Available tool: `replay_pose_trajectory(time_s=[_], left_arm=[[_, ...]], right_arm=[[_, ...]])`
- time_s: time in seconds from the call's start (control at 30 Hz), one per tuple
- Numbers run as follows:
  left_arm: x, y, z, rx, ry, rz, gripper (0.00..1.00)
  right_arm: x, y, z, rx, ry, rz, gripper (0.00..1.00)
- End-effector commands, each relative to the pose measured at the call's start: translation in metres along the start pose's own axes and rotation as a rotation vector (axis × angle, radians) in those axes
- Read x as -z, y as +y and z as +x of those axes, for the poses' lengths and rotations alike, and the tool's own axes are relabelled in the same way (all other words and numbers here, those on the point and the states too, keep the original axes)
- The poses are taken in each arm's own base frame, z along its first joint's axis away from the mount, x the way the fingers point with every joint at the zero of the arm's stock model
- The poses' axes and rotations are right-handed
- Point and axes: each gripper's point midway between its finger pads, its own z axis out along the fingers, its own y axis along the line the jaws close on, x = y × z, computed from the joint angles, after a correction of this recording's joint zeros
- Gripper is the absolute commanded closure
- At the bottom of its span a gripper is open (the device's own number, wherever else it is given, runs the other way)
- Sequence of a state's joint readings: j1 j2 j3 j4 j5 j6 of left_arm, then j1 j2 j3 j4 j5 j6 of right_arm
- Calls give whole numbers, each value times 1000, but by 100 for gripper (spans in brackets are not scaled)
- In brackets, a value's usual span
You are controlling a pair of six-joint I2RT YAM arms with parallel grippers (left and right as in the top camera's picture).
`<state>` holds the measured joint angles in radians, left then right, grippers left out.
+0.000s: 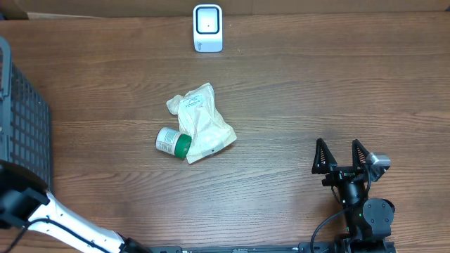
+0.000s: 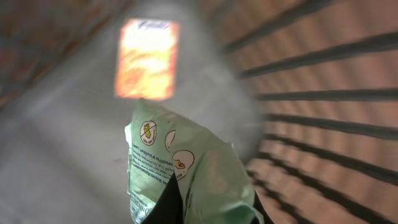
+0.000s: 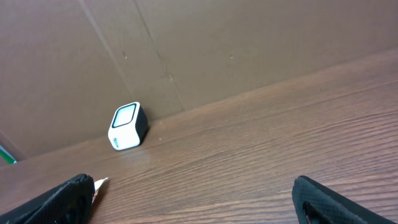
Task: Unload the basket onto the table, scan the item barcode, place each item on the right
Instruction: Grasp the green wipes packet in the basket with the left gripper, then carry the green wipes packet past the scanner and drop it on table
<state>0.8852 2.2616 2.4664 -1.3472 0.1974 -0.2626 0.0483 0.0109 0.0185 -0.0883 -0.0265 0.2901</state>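
Looking down from overhead, the scanner (image 1: 207, 28) stood at the far edge of the tabletop (image 1: 316, 84). Near the middle lay a crumpled white pouch (image 1: 202, 123), with a green-capped bottle (image 1: 172, 143) on its side touching the pouch's near left edge. A dark slatted basket (image 1: 24, 119) sat at the left edge. The left arm (image 1: 70, 226) reached toward the basket's near corner, and its fingers were hidden from this camera. The right fingers (image 1: 341, 153) hovered above bare wood at the near right, spread wide and holding nothing, well apart from the pouch and the scanner.

The left wrist view was blurred. The left fingers (image 2: 214, 208) were pressed together on the lower part of a green packet (image 2: 186, 162), which stood up between them with small round printed marks on its face. An orange packet (image 2: 146, 59) lay beyond it on a pale surface, and the basket's dark slats (image 2: 323, 93) crossed the right side.

From the right wrist view, the right fingers (image 3: 196, 205) were spread at the bottom corners with only tabletop (image 3: 261, 143) between them. The scanner (image 3: 127, 126) stood far ahead to the left, against a brown cardboard wall (image 3: 249, 43), its pale window angled upward.
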Motion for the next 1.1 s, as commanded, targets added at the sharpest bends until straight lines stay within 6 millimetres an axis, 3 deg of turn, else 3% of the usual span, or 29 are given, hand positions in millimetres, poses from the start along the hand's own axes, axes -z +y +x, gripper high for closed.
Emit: replay_pose_trajectory(time_s=[0.0, 0.07, 0.17, 0.23, 0.37, 0.43, 0.57, 0.8, 0.9, 0.93, 1.07], left_arm=[[154, -84, -7, -125, -245, 348, 96], [201, -104, 6, -174, -306, 430, 96], [251, -128, 37, -237, -342, 513, 96], [275, -145, 70, -289, -327, 548, 96], [291, -185, 134, -475, -253, 601, 96], [287, -204, 164, -568, -197, 602, 96], [260, -233, 219, -716, -71, 519, 96], [209, -297, 341, -1023, 179, 484, 96], [181, -314, 390, -1142, 244, 416, 96], [161, -321, 420, -1208, 278, 364, 96], [116, -327, 480, -1314, 342, 234, 96]], right_arm=[[0, 1, 2, 3, -1, -9, 0], [0, 1, 2, 3, -2, -8, 0], [0, 1, 2, 3, -2, -8, 0], [0, 1, 2, 3, -2, -9, 0], [0, 1, 2, 3, -2, -8, 0], [0, 1, 2, 3, -2, -8, 0], [0, 1, 2, 3, -2, -8, 0], [0, 1, 2, 3, -2, -9, 0], [0, 1, 2, 3, -2, -9, 0], [0, 1, 2, 4, -2, -8, 0], [0, 1, 2, 3, -2, -9, 0]])
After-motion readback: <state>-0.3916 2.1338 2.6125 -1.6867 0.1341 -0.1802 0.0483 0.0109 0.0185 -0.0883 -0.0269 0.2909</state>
